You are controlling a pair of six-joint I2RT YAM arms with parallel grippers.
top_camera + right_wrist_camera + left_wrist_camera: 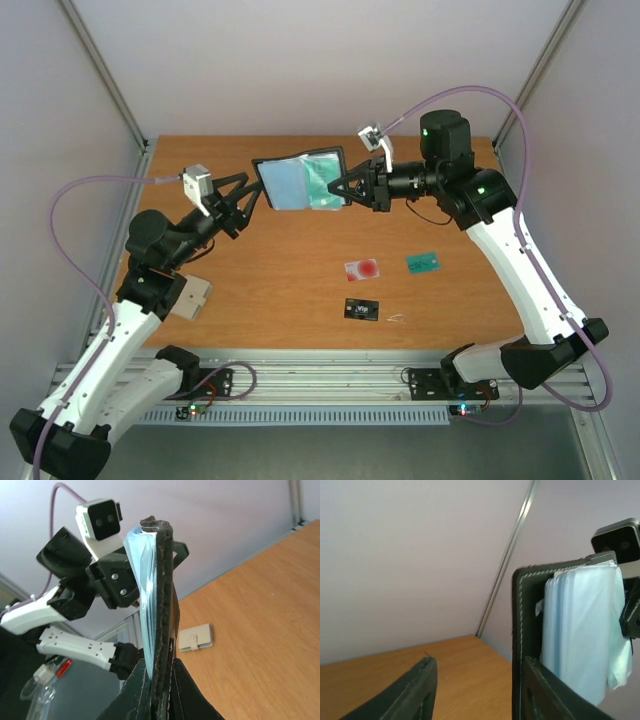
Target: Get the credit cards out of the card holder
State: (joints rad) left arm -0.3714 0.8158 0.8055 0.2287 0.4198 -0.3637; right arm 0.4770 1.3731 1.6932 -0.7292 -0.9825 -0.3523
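Observation:
The black card holder [300, 182] hangs open in the air over the far middle of the table, with pale blue sleeves and a teal card [326, 178] showing inside. My right gripper [345, 187] is shut on its right edge; in the right wrist view the fingers clamp the holder [161, 605] at the gripper [162, 667]. My left gripper [252, 195] is open at the holder's left edge. In the left wrist view the holder [521, 625] lies against one finger of the gripper [479, 662], with a wide gap to the other. A whitish red-spot card [362, 268], a teal card [424, 262] and a black card [362, 310] lie on the table.
A small beige snap wallet [190, 297] lies near the left arm at the table's near left; it also shows in the right wrist view [196, 637]. Grey walls and metal posts enclose the wooden table [280, 300].

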